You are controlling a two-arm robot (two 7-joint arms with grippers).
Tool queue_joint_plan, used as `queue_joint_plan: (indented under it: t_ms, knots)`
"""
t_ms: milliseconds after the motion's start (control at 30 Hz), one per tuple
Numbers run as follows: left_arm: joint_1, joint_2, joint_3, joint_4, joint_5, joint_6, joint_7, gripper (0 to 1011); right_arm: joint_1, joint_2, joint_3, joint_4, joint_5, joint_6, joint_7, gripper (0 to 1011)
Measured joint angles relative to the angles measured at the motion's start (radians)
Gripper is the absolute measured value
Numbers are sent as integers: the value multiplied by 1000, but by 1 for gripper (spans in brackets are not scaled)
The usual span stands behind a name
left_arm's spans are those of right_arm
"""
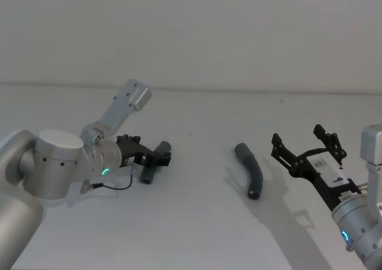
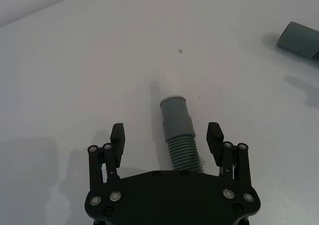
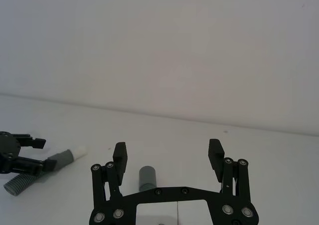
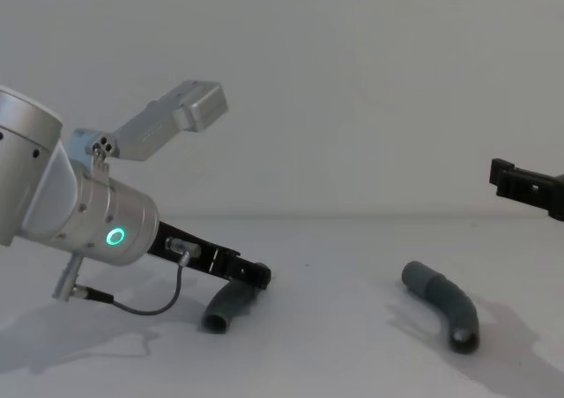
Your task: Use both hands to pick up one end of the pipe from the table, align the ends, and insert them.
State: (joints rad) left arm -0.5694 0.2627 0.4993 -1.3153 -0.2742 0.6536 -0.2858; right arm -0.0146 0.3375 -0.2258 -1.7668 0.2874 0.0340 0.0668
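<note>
Matte white table point(image 1: 197, 228), bare wall point(image 1: 239, 31). Left gripper point(image 2: 166, 134) gapes astride the ribbed white-tipped piece point(image 2: 175, 116); right gripper point(image 1: 299, 136) hangs wide near the bent piece point(image 1: 251, 171)

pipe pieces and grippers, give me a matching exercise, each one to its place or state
Things:
1. left gripper
2. right gripper
3. white-tipped pipe piece
4. all-grey pipe piece

Places and states:
a. lies alone on the table, untouched
b. open, raised off the table
c. open, low, either side of a pipe piece
d. sits inside an open gripper

Pairs: 1-c, 2-b, 3-d, 4-a
</note>
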Motion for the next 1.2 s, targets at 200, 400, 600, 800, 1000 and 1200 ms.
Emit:
queue_joint_plan:
  t_ms: [200,400,600,800,1000,1200]
  knots:
    - [-8,-14,-1,26,6,0,-1,1000,0,0,0,0,0,0,0,1001]
    - [-13,-23,-3,45,11,0,-1,1000,0,0,0,0,0,0,0,1001]
    - [-17,-30,-5,60,15,0,0,992,0,0,0,0,0,0,0,1001]
    - [-20,-35,-6,69,17,0,2,865,0,0,0,0,0,0,0,1001]
    - [-21,-38,-7,75,19,0,3,675,0,0,0,0,0,0,0,1001]
    - [-22,-40,-8,78,19,0,3,515,0,0,0,0,0,0,0,1001]
